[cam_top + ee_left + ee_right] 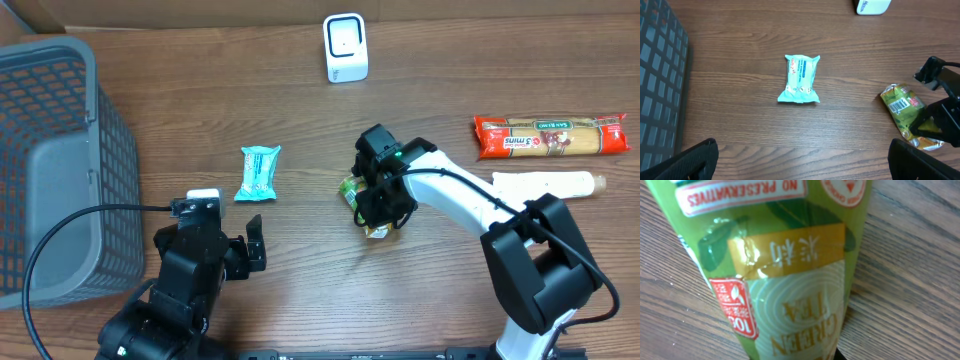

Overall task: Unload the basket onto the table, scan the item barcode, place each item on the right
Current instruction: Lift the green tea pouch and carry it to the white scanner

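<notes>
While pinched, packet (901,106) lies diagonally (barcode-up).

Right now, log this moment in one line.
right pincer: shut on green tea pouch | left pincer: open, empty | scanner: not yet reached

Scanner (346,46) behind tea pouch (900,104), basket (60,170) left
</notes>
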`<state>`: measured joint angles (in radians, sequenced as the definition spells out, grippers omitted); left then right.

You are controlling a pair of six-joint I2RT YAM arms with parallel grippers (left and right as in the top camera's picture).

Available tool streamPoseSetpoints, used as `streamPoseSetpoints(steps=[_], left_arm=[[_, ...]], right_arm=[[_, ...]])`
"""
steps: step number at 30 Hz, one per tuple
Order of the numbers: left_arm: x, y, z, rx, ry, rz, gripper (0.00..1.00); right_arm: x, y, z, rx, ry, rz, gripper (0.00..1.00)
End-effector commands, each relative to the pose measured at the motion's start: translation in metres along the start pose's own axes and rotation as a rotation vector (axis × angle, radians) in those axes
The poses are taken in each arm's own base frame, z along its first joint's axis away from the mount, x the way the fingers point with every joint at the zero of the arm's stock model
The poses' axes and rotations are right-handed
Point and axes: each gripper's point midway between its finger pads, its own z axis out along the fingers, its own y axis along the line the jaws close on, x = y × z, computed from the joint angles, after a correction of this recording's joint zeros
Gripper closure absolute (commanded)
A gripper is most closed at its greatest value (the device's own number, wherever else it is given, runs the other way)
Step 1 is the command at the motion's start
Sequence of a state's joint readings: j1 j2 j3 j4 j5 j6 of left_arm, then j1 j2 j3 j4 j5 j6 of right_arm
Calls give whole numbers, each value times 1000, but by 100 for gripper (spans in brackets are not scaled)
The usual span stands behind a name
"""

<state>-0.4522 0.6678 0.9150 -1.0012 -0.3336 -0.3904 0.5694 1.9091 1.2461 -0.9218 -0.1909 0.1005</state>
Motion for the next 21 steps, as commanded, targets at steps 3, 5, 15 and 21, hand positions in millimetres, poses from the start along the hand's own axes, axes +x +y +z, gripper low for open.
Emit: streamPoseSetpoints(steps=[3,5,15,21], left_arm=[[0,1,1,-7,-5,-10,0],[0,1,1,-7,-5,-10,0],[0,1,1,-7,-5,-10,1],[0,1,1,-7,-5,-10,0]], right_arm=[[-5,-6,-7,-40,20,43,96],[-16,7,-24,-106,-18,19,96],[-68,73,-174,-523,-295,-157,96],[-78,86,-244,-684,-403,-197,96]])
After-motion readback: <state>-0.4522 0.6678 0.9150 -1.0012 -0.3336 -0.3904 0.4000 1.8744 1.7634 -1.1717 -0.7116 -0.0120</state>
